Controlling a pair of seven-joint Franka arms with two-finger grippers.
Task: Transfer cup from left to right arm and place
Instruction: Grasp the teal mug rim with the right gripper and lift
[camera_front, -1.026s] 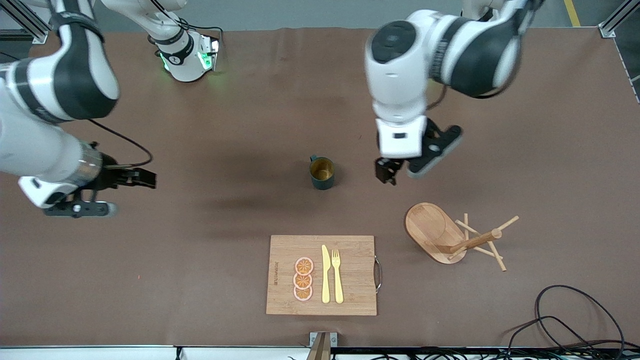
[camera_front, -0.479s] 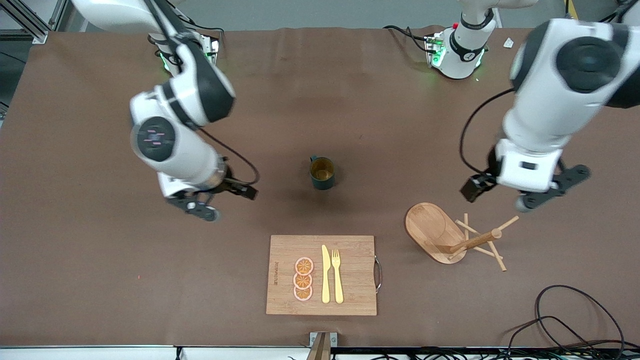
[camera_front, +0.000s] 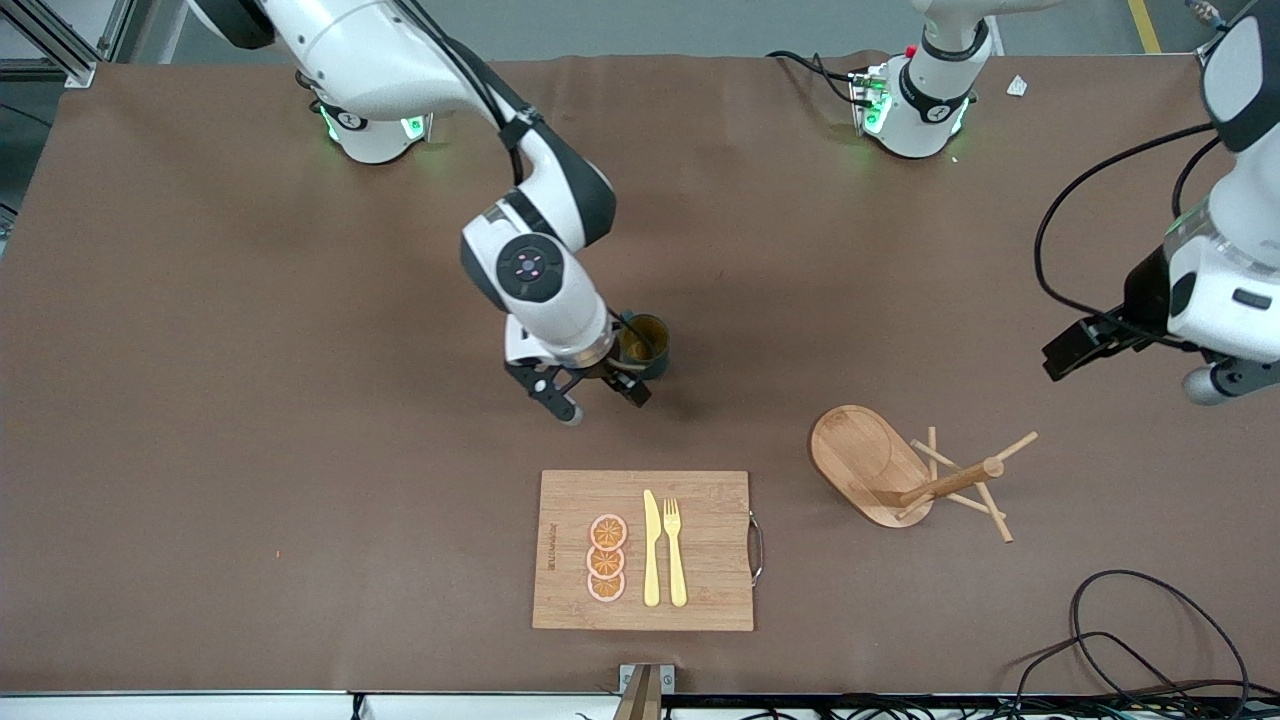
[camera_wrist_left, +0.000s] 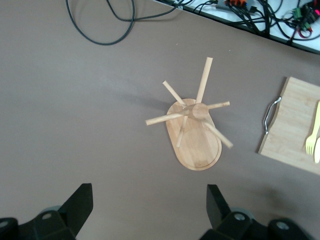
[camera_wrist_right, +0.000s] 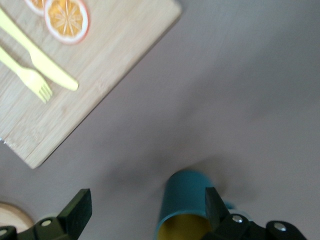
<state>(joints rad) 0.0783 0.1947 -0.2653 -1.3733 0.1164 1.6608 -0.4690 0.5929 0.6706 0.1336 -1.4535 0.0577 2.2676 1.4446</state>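
The dark teal cup (camera_front: 653, 341) stands upright mid-table, yellowish inside, partly hidden by my right gripper (camera_front: 605, 402). That gripper is open and still above the cup's height, near the cup. In the right wrist view the cup (camera_wrist_right: 187, 207) shows between the open fingers, seeming close to one finger (camera_wrist_right: 214, 202), and my right gripper (camera_wrist_right: 145, 210) holds nothing. My left gripper (camera_front: 1130, 372) is open and empty, up in the air at the left arm's end of the table. In the left wrist view my left gripper (camera_wrist_left: 148, 205) is over bare table near the peg stand.
A wooden peg stand (camera_front: 900, 470) stands upright on its oval base, nearer the front camera, toward the left arm's end; it also shows in the left wrist view (camera_wrist_left: 192, 125). A cutting board (camera_front: 700, 590) with orange slices, a yellow knife and a fork lies near the front edge. Cables (camera_front: 1150, 640) lie at the corner.
My right arm swung in from its end of the table to the cup. My left arm pulled away from the cup toward its own end. The cup stayed put.
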